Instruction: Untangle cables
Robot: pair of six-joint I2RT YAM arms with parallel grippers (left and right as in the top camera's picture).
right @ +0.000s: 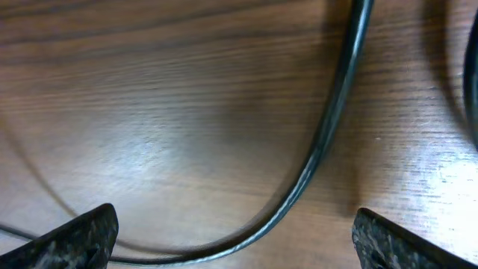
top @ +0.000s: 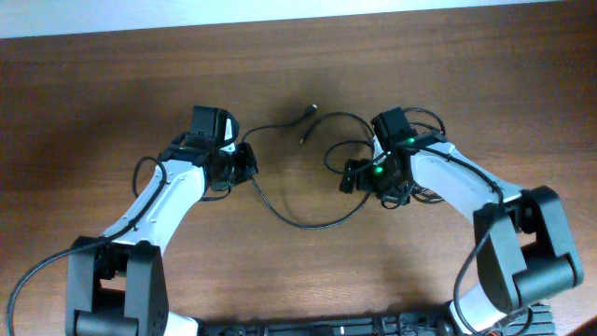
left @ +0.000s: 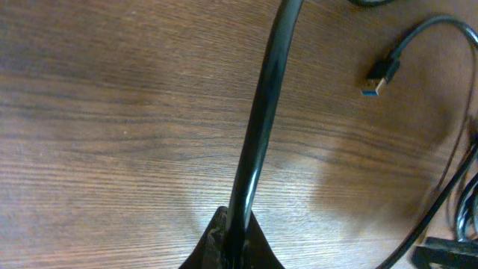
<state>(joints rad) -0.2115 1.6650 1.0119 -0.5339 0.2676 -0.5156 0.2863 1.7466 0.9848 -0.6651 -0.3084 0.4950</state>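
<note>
Pulling hard with your left gripper [left: 230, 243], pinched shut on one cable [left: 258, 127], could drag the loop [right: 328, 134] lying on the table [right: 149, 112] out from between your wide-open right gripper [right: 235, 235].

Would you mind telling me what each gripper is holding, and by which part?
The left gripper pinches a black cable mid-cord. The right gripper is open, holding nothing.

**Operator A:** What do I have on my work surface?

**Operator B:** From my overhead view: brown wood-grain table [top: 112, 75]. Thin black cables [top: 312, 225] lie on it, one in a wide loop at centre, with a plug [top: 309, 113] end toward the far edge.
</note>
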